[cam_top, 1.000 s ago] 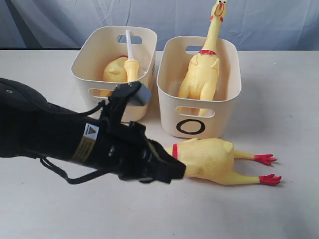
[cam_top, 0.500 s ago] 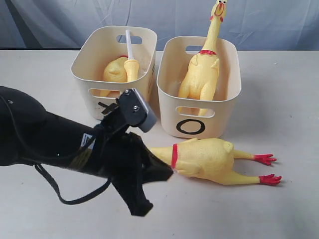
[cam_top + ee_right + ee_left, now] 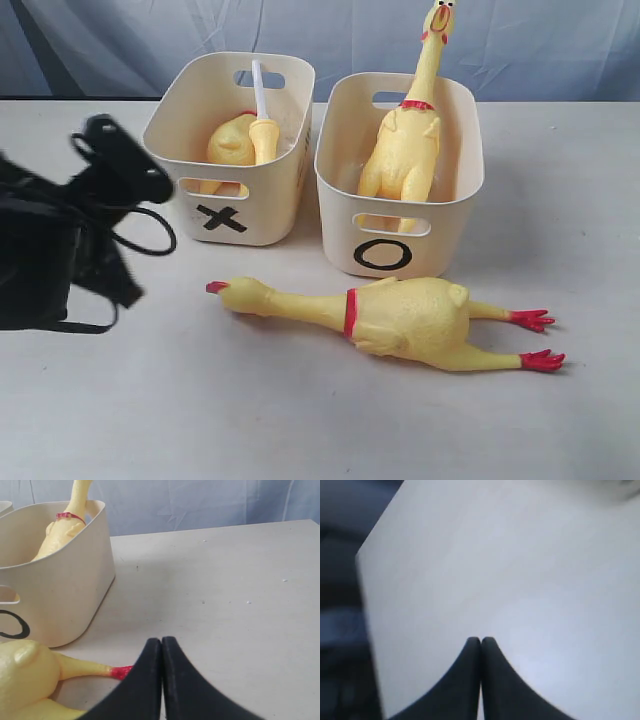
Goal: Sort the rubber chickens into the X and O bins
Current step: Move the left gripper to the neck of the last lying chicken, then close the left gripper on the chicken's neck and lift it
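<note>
far left: the black left arm (image 3: 60, 240) sits over the pale tabletop (image 3: 300, 430), apart from both tubs; its left gripper (image 3: 480, 641) has the two dark fingers pressed together, nothing between them, with only bare table under it in the wrist view.

left of centre: the cream plastic tub marked with a black x (image 3: 270, 200) stands upright at the back; inside it lie a yellow bumpy headless rubber body (image 3: 230, 142) and, leaning against the far wall, a yellow neck piece on a white tube (image 3: 263, 125).

centre right: the cream plastic tub marked with a black o (image 3: 445, 215) stands just beside the first, not clearly touching; a whole yellow rubber chicken with a red neck band (image 3: 405, 150) is propped in it, neck and head rising above the rear rim.

in front of the o tub, apart from it: a second whole yellow rubber chicken (image 3: 405, 318) lies on its side on the table, red-tipped head pointing left, red feet pointing right.

right: the right gripper (image 3: 161, 640) has its fingers closed flat against each other, empty, held back from the lying chicken.
</note>
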`<state>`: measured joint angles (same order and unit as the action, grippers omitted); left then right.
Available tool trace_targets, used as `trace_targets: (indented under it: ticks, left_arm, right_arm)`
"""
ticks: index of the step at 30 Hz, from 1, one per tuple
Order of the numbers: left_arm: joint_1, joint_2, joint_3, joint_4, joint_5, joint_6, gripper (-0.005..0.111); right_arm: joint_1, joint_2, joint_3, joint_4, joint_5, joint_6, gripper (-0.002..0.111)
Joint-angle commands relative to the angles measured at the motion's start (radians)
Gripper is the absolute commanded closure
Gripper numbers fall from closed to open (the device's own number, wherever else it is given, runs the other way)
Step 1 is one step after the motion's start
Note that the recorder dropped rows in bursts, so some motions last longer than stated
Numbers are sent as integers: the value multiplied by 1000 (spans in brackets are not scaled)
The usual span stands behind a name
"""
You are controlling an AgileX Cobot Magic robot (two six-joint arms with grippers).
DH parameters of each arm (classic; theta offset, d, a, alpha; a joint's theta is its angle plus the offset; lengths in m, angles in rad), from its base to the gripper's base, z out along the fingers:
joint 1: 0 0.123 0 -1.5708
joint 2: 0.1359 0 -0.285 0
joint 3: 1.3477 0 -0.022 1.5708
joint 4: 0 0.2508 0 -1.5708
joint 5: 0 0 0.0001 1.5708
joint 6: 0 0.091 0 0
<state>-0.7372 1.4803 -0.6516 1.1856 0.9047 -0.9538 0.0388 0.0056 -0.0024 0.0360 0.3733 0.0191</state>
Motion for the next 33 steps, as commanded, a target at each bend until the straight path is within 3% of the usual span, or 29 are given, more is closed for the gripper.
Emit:
trace_targets:
  ticks: [1,4,7,12,13,15,16,17,19,23,25,28,33]
  left_arm:
    - [-1,-17,-13,-406,316,131,106]
    - [-1,-35,-18,-746,316,268,106]
    - [-1,-37,-16,-1176,142,495,106]
    - [-2,-37,-16,-2080,-76,1369,106]
    - [-2,-37,-16,-2346,-129,1637,106]
    - [-2,-37,-16,-2670,-284,2082,106]
    - [-2,-37,-16,-2711,-359,2131,106]
    - [-2,-37,-16,-2707,-521,2151,104]
    - [-2,-36,-16,-2598,-649,2143,94]
    - [-2,49,-61,-2437,-591,2214,57]
    - [-2,131,-88,-2328,-625,2220,45]
    - [-2,250,-121,-2080,-665,2220,45]
    - [-2,287,-121,-1890,-848,2220,45]
  right_arm:
    - [3,-6,2,1,-9,1,108]
    - [3,-6,2,1,-9,1,108]
    - [3,-6,2,1,-9,1,108]
    - [3,-6,2,1,-9,1,108]
    - [3,-6,2,1,-9,1,108]
    - [3,-6,2,1,-9,1,108]
    - [3,-6,2,1,-9,1,108]
    - [3,-6,2,1,-9,1,108]
    - [3,-6,2,1,-9,1,108]
    - [3,-6,2,1,-9,1,108]
    - [3,-6,2,1,-9,1,108]
    - [3,-6,2,1,-9,1,108]
    - [3,-6,2,1,-9,1,108]
